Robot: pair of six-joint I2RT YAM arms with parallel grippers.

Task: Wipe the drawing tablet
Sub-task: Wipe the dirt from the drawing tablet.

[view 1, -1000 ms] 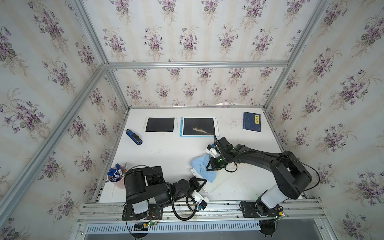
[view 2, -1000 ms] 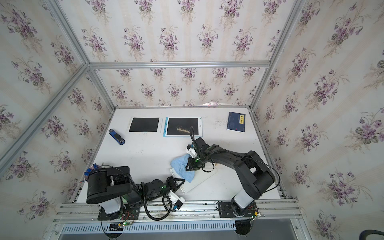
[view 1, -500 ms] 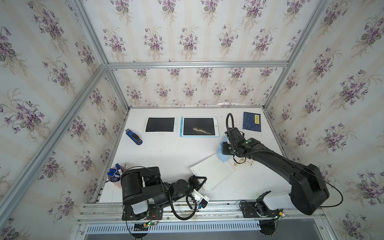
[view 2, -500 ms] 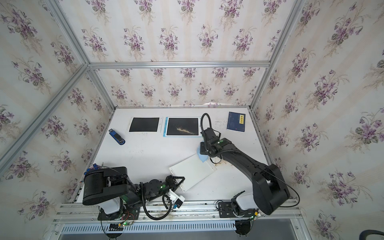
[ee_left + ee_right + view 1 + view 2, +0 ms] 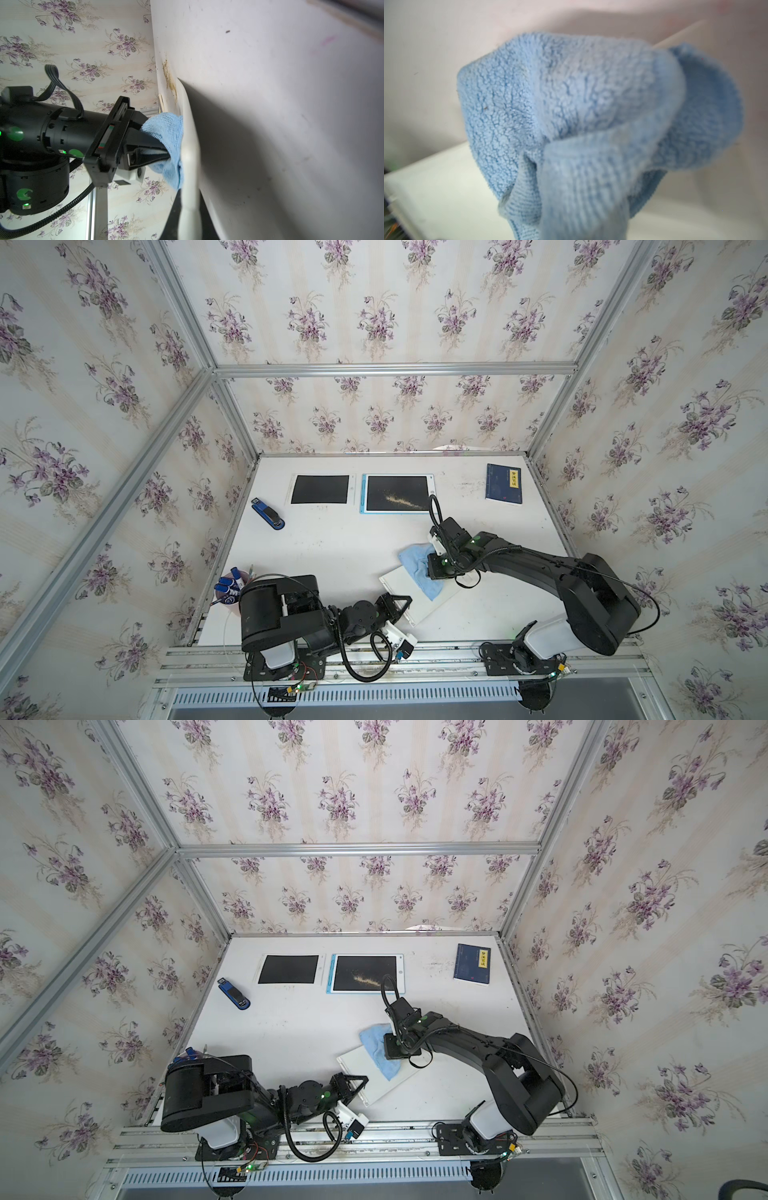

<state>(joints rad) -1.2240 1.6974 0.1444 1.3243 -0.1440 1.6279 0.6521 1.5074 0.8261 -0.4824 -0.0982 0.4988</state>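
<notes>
Tabletop [image 5: 332, 547] lies open centrally; right gripper [image 5: 429, 572] clamps blue cloth [image 5: 415, 562], left gripper [image 5: 405, 605] clamps white board [image 5: 417, 610] edge.

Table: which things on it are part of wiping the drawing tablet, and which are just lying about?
In use: blue cloth, in the right hand; white tablet under it, gripped by the left hand.
Lying about: stapler, dark blue book, cup of pens, black-screened tablet, dusty blue-rimmed tablet.
</notes>
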